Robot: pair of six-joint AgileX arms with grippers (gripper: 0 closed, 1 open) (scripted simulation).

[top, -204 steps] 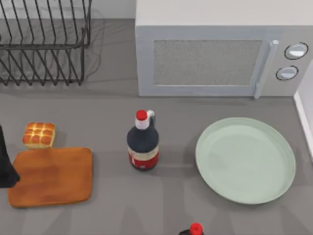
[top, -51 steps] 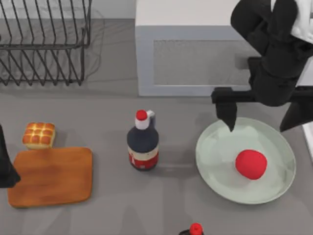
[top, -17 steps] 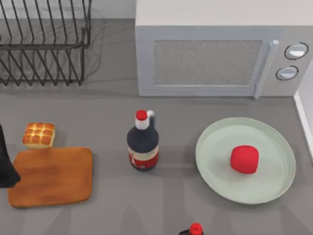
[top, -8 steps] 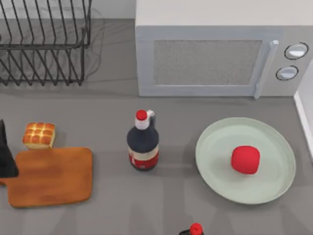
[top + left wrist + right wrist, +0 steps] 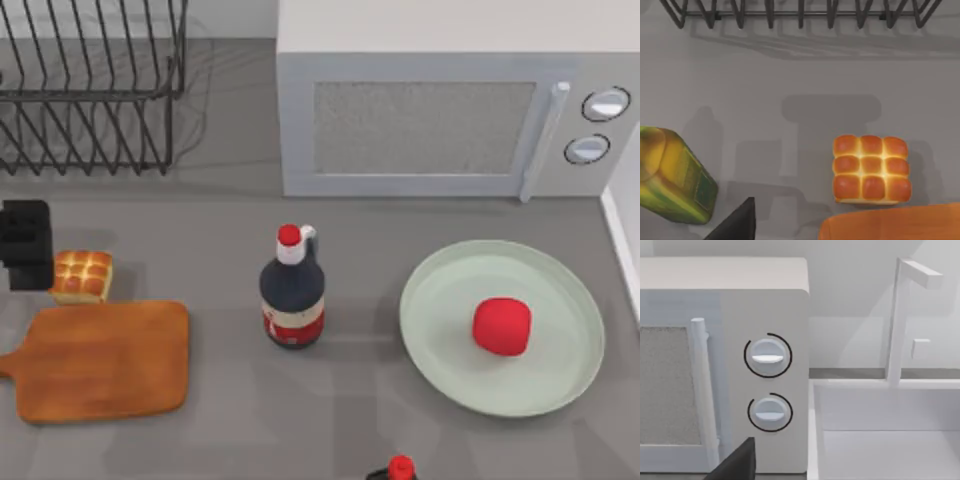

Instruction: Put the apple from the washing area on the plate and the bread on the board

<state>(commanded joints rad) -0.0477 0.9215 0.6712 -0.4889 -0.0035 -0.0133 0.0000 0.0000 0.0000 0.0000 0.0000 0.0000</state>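
Bread (image 5: 80, 276) is seen on the table just beside the left gripper (image 5: 27, 245), towards the board (image 5: 105, 360) it does not touch, the left arm nearer; whether that claw is open cannot be told.

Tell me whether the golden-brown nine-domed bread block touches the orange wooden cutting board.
Apart. In the left wrist view, a grey strip separates the bread from the board.

Wire dish rack (image 5: 90, 85) at back left, microwave (image 5: 450, 110) at back centre-right beside a white sink (image 5: 890, 430), dark sauce bottle (image 5: 292, 292) mid-table, yellow-green bottle (image 5: 672, 175) standing upright.
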